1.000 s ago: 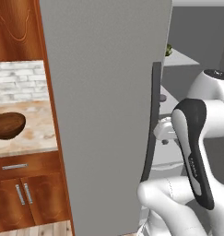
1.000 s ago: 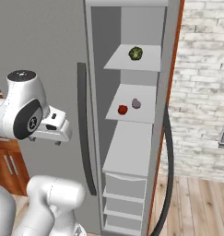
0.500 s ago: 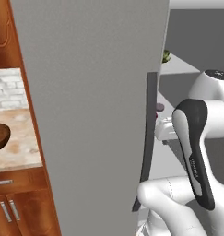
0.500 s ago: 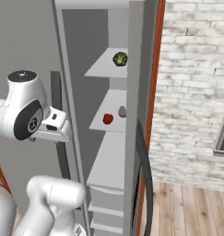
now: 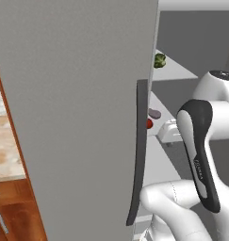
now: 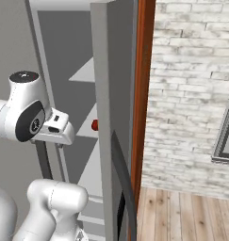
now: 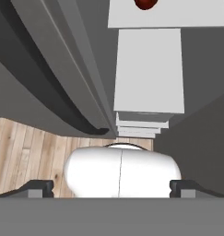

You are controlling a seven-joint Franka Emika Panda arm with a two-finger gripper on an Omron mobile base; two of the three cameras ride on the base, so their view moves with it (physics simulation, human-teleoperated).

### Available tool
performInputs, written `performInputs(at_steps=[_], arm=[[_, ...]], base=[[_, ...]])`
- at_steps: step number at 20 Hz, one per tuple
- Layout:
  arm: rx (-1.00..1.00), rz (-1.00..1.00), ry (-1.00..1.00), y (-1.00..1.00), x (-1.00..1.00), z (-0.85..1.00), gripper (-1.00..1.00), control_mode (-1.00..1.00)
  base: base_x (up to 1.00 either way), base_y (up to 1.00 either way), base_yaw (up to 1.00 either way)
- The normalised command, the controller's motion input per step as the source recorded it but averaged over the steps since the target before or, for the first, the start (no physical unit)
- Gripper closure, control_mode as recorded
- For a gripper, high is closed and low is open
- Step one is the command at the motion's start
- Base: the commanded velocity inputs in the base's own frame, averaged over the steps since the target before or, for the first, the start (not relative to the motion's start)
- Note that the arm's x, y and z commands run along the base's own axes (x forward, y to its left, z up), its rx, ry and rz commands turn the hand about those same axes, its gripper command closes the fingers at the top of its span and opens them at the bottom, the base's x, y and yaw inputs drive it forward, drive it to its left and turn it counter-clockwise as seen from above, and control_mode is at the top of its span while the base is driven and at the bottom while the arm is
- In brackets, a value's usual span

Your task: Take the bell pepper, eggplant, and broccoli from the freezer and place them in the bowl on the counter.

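freezer (image 5: 87,103): tall grey appliance, door swung open; flat grey door face takes most of the left base view
freezer handle (image 5: 138,150): dark curved vertical bar on the door edge, also seen in the hand view running beside the door
shelves (image 5: 177,70): pale grey, inside the open compartment, stacked one above another
broccoli (image 5: 159,60): dark green clump on the upper shelf, just past the door edge in the left base view
eggplant (image 5: 154,113): dull mauve oval on the middle shelf, partly hidden by the door handle
bell pepper (image 5: 149,124): glossy red, on the same middle shelf, just beside the eggplant and nearer the front; in the right base view a red spot at the door edge; in the hand view at the top on a shelf
gripper (image 7: 111,188): fingers spread wide, nothing between them; dark tips at the two lower corners of the hand view; well apart from the bell pepper
arm (image 5: 200,155): white with dark joints, raised in front of the open compartment
table (image 5: 5,150): beige marbled top at far left of the left base view, over reddish-brown cabinets
bowl: only a dark sliver at the left edge of the left base view, can't make it out properly
floor (image 6: 182,216): light wood planks
wall (image 6: 191,84): pale brick, right of the freezer
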Motion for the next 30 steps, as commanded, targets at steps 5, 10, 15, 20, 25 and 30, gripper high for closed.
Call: performInputs(at_steps=[5, 10, 15, 20, 25, 30], arm=[[0.00, 0.00, 0.00, 0.00, 0.00, 0.00, -1.00, 1.00], [0.00, 0.00, 0.00, 0.00, 0.00, 0.00, -1.00, 1.00], [0.00, 0.00, 0.00, 0.00, 0.00, 0.00, -1.00, 1.00], [0.00, 0.00, 0.00, 0.00, 0.00, 0.00, -1.00, 1.00], [0.00, 0.00, 0.00, 0.00, 0.00, 0.00, -1.00, 1.00], [0.00, 0.00, 0.00, 0.00, 0.00, 0.00, -1.00, 1.00]], base=[[0.07, -0.62, -0.02], [0.03, -0.59, -0.14], [0.00, -0.53, -0.30], [0.00, -0.65, -0.26], [0.00, -0.37, -0.03], [-0.29, -0.28, -0.05]])
